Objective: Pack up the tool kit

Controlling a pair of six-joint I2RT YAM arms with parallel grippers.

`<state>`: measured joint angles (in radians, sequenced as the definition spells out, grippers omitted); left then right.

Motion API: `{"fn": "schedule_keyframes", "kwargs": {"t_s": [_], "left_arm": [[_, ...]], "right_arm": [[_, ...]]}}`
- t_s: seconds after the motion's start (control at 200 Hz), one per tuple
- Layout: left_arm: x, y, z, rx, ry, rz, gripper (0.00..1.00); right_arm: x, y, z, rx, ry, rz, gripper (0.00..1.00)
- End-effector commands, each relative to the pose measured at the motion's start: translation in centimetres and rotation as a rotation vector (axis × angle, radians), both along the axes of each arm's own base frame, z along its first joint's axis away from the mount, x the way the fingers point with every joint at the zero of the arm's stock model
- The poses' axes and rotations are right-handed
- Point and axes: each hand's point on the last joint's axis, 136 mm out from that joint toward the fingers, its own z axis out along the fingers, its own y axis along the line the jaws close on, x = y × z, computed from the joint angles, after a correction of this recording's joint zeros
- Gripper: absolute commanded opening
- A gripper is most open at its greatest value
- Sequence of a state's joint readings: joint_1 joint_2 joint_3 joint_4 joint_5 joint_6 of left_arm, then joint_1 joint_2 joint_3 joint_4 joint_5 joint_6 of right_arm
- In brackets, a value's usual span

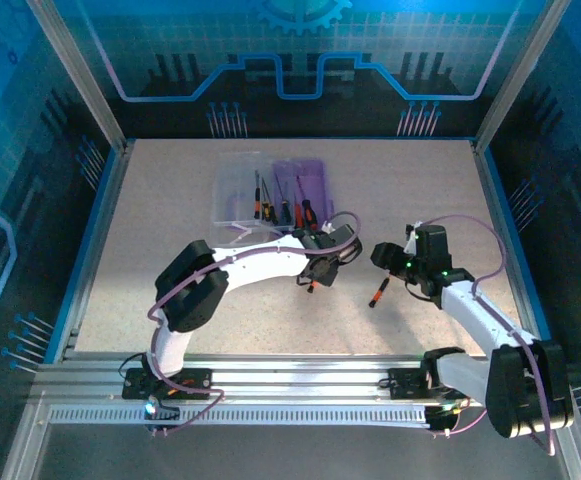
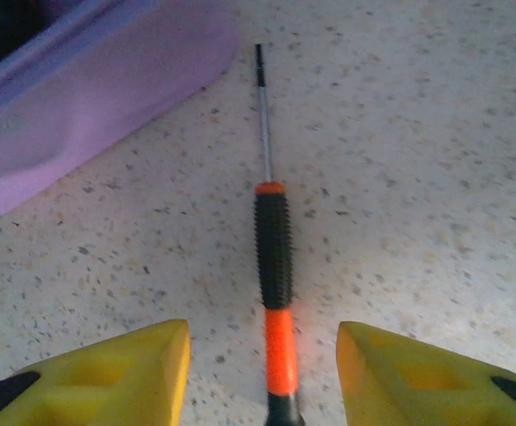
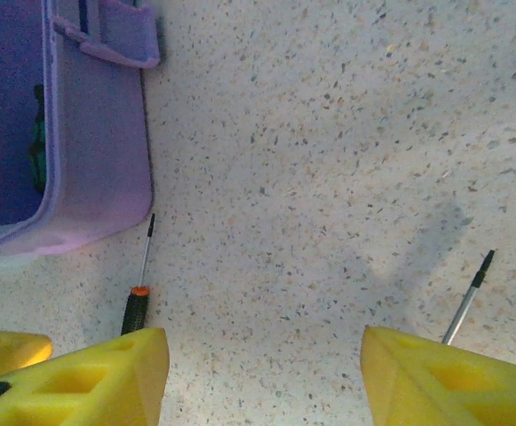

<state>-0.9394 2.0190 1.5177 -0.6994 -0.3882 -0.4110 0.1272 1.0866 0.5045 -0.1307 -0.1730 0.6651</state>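
Top external: purple case [image 1: 270,190] lying open near the far edge of the counter [image 1: 170,200], some screwdrivers inside. Left tool [image 1: 317,268] low over a loose screwdriver [image 1: 313,283] near the middle of the counter. Right tool [image 1: 388,256] close by a second screwdriver [image 1: 378,295], a little toward the right edge.

Left wrist: yellow fingers [image 2: 133,373] wide apart, holding nothing. Orange-and-black handle lying between them, thin tip pointing away, beside the case. Might roll off or get pinched crooked if closed off-centre.

Right wrist: fingers apart too, empty. Second screwdriver's shaft right by one finger, easy to knock. Could bump the left arm, working so near.
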Motion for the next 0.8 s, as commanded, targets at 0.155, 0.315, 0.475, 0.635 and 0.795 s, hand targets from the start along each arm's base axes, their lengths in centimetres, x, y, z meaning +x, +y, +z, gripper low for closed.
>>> {"fn": "schedule_keyframes", "kwargs": {"t_s": [0.155, 0.315, 0.475, 0.635, 0.795], "left_arm": [[0.2, 1.3, -2.1, 0.064, 0.063, 0.012, 0.46], [0.1, 1.6, -2.8, 0.055, 0.089, 0.027, 0.46], [-0.4, 1.1, -3.1, 0.03, 0.119, 0.013, 0.45], [-0.8, 0.7, -3.3, 0.01, 0.14, 0.002, 0.45], [-0.8, 0.6, -3.7, 0.012, 0.15, 0.0, 0.43]], "right_arm": [[-0.8, -1.0, -0.4, -0.016, -0.009, -0.021, 0.6], [-0.9, -0.9, -0.4, -0.014, -0.008, -0.018, 0.6], [-0.9, -1.0, -0.4, -0.014, -0.007, -0.02, 0.6], [-1.0, -1.0, -0.5, -0.015, -0.003, -0.017, 0.6], [-1.0, -1.0, -0.5, -0.014, -0.001, -0.018, 0.6]]}}
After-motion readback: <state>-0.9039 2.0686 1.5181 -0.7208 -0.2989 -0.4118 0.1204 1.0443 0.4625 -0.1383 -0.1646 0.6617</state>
